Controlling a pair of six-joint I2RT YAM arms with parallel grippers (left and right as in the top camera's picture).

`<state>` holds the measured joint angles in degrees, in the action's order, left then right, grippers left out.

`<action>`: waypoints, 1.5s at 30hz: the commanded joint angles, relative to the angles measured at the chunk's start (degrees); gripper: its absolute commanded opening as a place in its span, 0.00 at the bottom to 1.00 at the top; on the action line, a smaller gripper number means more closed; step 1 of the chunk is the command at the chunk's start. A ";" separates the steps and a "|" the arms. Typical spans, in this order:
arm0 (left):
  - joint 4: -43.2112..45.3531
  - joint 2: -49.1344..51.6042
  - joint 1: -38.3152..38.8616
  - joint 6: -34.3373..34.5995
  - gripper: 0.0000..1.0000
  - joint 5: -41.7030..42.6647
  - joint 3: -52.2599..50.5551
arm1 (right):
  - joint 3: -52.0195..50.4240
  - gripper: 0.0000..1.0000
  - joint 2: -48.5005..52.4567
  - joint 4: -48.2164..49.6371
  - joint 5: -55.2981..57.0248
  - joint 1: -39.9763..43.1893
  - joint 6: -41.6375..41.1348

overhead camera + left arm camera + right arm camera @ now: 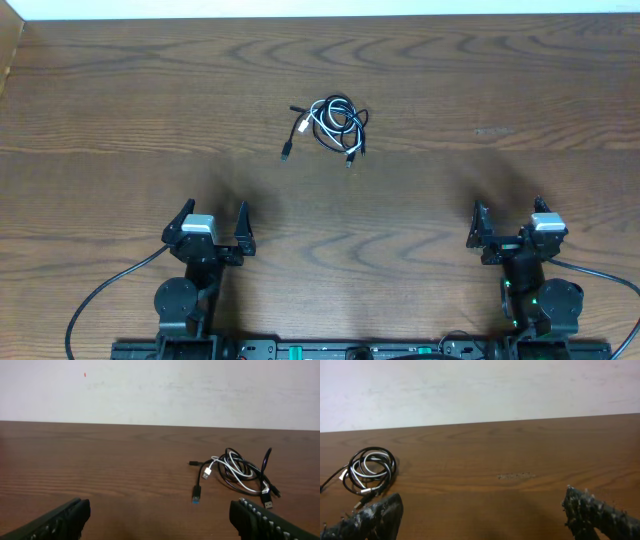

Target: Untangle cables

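The cables (333,124) lie in one small tangle on the desk (480,80), well ahead of both arms: ahead-right of the left gripper (213,222) and ahead-left of the right gripper (508,228). Both are wide open and empty. The left looks nearer. Its wrist view shows loose plug ends (197,494) trailing toward it, while the right wrist view shows mostly loops.

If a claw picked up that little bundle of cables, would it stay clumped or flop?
Likely floppy: the cables are thin, lying in loose loops, so plug ends would dangle. Probably light, and being intertwined, black and white would lift together.
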<state>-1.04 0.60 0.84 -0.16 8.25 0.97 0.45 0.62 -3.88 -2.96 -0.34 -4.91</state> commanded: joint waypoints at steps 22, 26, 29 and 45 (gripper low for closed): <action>-2.19 -0.37 -0.13 0.26 0.94 1.57 -0.74 | -0.13 0.99 -0.31 -0.17 0.00 0.31 0.26; -2.19 -0.37 -0.13 0.26 0.94 1.57 -0.74 | -0.13 0.99 -0.31 -0.17 0.02 0.28 0.26; -2.19 -0.37 -0.13 0.26 0.94 1.57 -0.74 | -0.13 0.99 -0.31 -0.17 0.00 0.31 0.26; -2.16 -0.37 -0.13 3.61 0.94 1.66 -0.74 | -0.13 0.99 -0.31 -0.17 0.00 0.31 0.26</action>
<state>-1.04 0.58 0.84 0.03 8.27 0.97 0.45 0.62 -3.88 -2.96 -0.34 -4.91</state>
